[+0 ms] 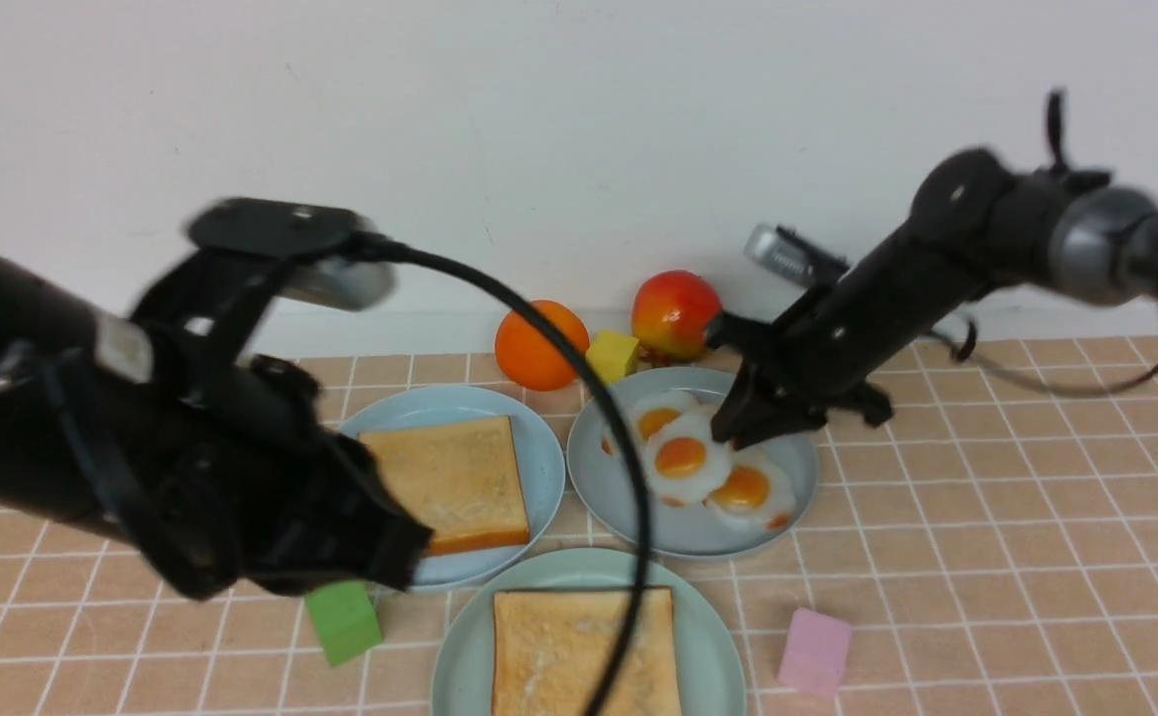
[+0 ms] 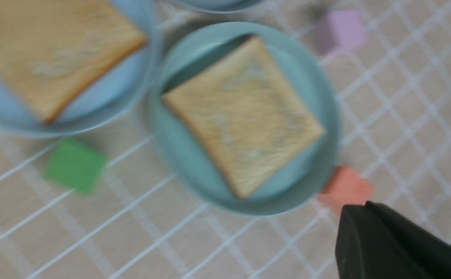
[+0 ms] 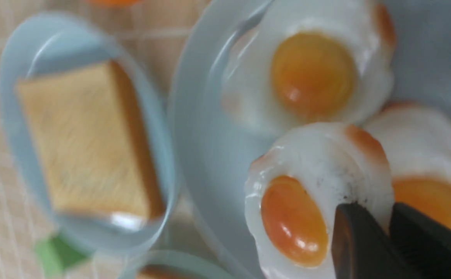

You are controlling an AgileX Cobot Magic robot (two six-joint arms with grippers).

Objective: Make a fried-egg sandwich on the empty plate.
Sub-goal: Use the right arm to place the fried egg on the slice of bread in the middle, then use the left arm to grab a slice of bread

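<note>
The mint-green plate (image 1: 713, 636) sits front centre with one toast slice (image 1: 584, 651) on it; plate (image 2: 186, 162) and toast (image 2: 245, 116) also show in the left wrist view. A second toast slice (image 1: 450, 482) lies on the sky-blue plate (image 1: 539, 447). Three fried eggs lie on the grey-blue plate (image 1: 798, 477). My right gripper (image 1: 735, 433) is shut on the white edge of the middle egg (image 1: 683, 457), seen close in the right wrist view (image 3: 318, 186) between the fingers (image 3: 349, 232). My left gripper (image 1: 408, 552) is shut and empty, beside the mint plate's left.
An orange (image 1: 542, 345), a red-yellow fruit (image 1: 676, 313) and a yellow block (image 1: 612, 355) stand at the back by the wall. A green block (image 1: 343, 622), a pink block (image 1: 815, 651) and a salmon block (image 2: 345, 188) lie around the mint plate. A black cable (image 1: 629, 447) hangs across the plates.
</note>
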